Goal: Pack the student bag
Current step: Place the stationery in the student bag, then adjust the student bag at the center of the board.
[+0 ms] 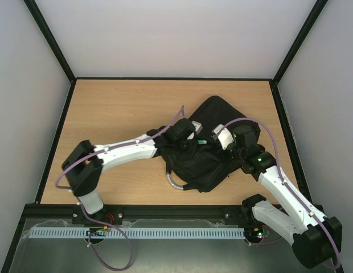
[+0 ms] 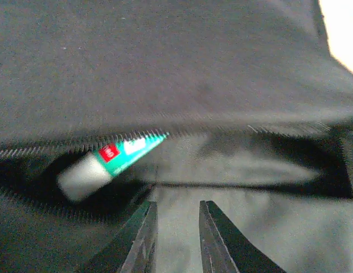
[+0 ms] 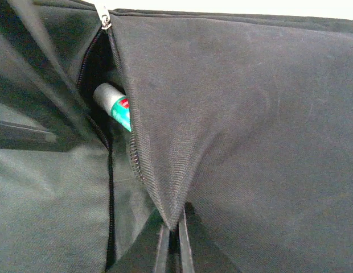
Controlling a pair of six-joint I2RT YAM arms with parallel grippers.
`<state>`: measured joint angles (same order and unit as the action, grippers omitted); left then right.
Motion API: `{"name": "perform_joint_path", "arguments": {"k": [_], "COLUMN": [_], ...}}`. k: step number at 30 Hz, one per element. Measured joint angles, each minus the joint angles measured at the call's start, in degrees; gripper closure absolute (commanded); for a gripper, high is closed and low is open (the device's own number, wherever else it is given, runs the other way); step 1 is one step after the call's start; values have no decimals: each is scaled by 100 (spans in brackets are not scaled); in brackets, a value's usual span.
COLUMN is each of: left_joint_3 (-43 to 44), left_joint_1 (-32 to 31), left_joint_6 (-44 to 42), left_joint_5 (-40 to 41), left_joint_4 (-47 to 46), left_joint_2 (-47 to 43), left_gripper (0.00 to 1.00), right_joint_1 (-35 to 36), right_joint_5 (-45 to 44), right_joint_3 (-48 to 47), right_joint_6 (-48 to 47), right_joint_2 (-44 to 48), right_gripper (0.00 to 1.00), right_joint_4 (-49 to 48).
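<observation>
Overhead view: even, diffuse light; faint shadows on the tabletop [image 1: 119, 108]. Left wrist view: dim, blurred, blown-out upper right corner. Right wrist view: student bag [image 3: 250, 114] weave crisp.

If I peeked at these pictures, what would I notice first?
The big black student bag, lying in the middle of the wooden table. Then the green-and-white tube peeking out of its unzipped pocket, whose flap the right gripper pinches. The left gripper hovers open right in front of it.
</observation>
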<state>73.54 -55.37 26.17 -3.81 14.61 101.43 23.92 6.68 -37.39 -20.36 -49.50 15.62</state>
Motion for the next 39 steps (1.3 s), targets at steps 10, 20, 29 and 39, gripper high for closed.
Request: {"name": "perform_joint_path", "arguments": {"k": [10, 20, 29, 39], "left_joint_3": [-1325, -1661, -1923, -2457], "left_joint_1": [111, 2107, 2177, 1882], "left_joint_6": [-103, 144, 181, 404], "left_joint_5": [680, -243, -1342, -1552], "left_joint_4": [273, 105, -415, -691], "left_joint_2": [-2159, -1453, -1161, -1266], "left_gripper": [41, 38, 41, 43], "right_joint_1": [48, 46, 42, 197], "right_joint_5": [931, 909, 286, 46], "right_joint_3": [-4, -409, -776, -487], "right_joint_6": [-278, 87, 245, -197], "right_joint_2": [-74, -50, -841, -1502], "right_gripper": [37, 60, 76, 67], "right_joint_4": [127, 173, 149, 256]}}
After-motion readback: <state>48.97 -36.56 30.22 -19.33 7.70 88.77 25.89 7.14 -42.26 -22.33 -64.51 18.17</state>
